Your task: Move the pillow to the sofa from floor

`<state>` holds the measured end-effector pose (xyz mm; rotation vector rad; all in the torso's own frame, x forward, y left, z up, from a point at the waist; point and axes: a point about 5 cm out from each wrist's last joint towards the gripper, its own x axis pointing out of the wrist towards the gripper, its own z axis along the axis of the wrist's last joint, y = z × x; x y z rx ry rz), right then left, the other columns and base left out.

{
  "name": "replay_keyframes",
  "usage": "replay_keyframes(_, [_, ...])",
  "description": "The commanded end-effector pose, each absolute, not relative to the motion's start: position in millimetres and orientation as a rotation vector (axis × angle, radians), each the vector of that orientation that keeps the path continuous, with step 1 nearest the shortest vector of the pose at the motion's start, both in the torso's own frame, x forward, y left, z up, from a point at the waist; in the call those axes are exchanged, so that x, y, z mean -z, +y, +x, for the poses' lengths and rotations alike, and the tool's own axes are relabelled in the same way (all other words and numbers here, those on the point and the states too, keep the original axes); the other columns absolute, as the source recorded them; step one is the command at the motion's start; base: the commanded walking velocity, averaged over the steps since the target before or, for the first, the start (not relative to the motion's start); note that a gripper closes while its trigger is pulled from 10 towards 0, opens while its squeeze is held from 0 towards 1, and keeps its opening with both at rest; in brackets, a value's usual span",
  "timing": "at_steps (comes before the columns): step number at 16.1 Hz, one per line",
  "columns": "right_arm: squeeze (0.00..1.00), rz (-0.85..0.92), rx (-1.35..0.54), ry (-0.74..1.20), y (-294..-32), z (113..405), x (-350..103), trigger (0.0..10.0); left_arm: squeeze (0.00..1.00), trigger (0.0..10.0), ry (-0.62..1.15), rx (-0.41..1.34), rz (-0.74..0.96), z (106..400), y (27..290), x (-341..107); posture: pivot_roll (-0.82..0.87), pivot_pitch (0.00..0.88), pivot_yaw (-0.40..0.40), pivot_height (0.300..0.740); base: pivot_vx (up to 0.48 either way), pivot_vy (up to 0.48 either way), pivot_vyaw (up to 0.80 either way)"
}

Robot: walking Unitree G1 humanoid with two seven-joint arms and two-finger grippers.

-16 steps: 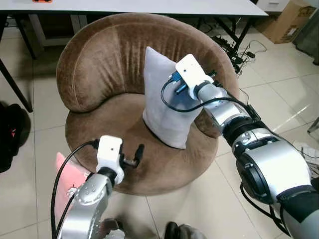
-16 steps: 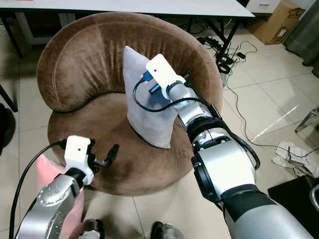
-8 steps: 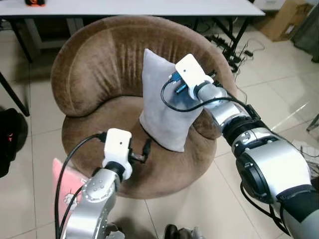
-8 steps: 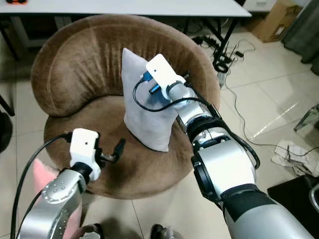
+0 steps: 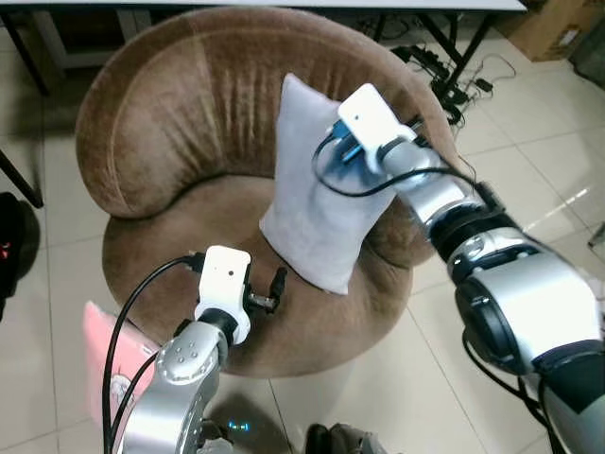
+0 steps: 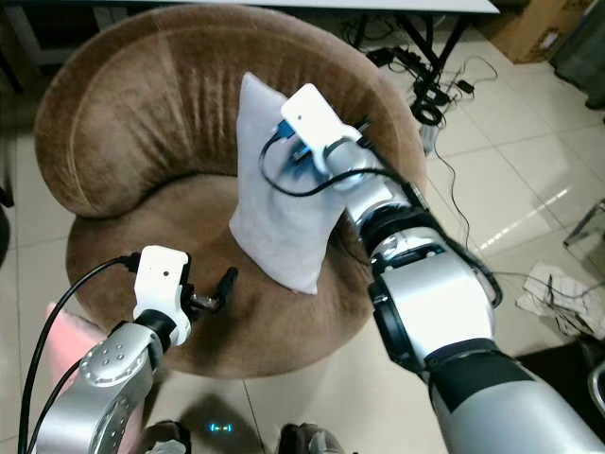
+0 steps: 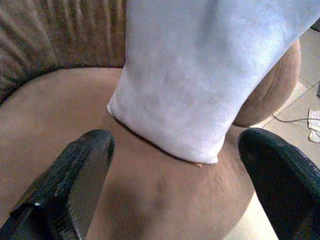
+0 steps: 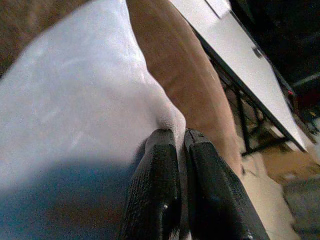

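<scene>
Upright on the seat of the round brown velvet armchair [image 5: 180, 113], the pale grey fabric pillow [image 5: 317, 213] stands on its lower edge and tilts toward the chair's right arm. The right gripper [image 8: 175, 145] pinches the pillow's upper right edge, its two black fingers [image 8: 155, 185] pressed close together with a fold of grey cloth between them. The left gripper [image 7: 175, 165] hovers over the front edge of the seat with its fingers spread wide, apart from the pillow, whose lower edge lies beyond them near the middle of the seat. A pink cushion [image 5: 109, 345] lies on the tiled floor [image 5: 529, 142] beside the chair's front left. Behind the chair, a table [image 6: 397, 5] with black legs stands over a tangle of cables [image 5: 454, 80].
</scene>
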<state>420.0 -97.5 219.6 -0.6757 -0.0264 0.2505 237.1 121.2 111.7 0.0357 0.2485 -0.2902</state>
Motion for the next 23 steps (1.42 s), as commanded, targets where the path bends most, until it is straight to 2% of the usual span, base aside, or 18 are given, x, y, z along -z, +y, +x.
replay_keyframes(1, [0.0, -0.707, -0.213, 0.006, -108, 421, -217, 10.0, 0.0, 10.0, 0.267, 0.293, 0.024, 231, 121, -108, 0.28, 0.176, -0.177, 0.74, 0.0, 0.0, 0.0])
replay_keyframes(5, [0.0, -0.71, -0.17, 0.053, -119, 422, -213, 10.0, 0.0, 10.0, 0.277, 0.255, 0.03, 227, 126, -106, 0.32, 0.195, -0.181, 0.74, 0.0, 0.0, 0.0])
replay_keyframes(10, [0.0, -0.718, -0.123, 0.116, -129, 421, -206, 10.0, 0.0, 10.0, 0.267, 0.243, 0.047, 233, 133, -100, 0.34, 0.163, -0.179, 0.74, 0.0, 0.0, 0.0])
replay_keyframes(12, [0.0, -0.705, -0.109, 0.099, -128, 423, -213, 10.0, 0.0, 10.0, 0.263, 0.225, 0.061, 237, 141, -97, 0.35, 0.151, -0.179, 0.74, 0.0, 0.0, 0.0])
replay_keyframes(17, [0.0, -0.687, -0.108, 0.104, -125, 422, -212, 10.0, 0.0, 10.0, 0.248, 0.223, 0.064, 239, 143, -94, 0.37, 0.139, -0.186, 0.74, 0.0, 0.0, 0.0])
replay_keyframes(23, [0.0, -0.698, -0.066, 0.148, -135, 421, -204, 10.0, 0.0, 10.0, 0.228, 0.178, 0.053, 236, 148, -95, 0.42, 0.142, -0.208, 0.74, 0.0, 0.0, 0.0])
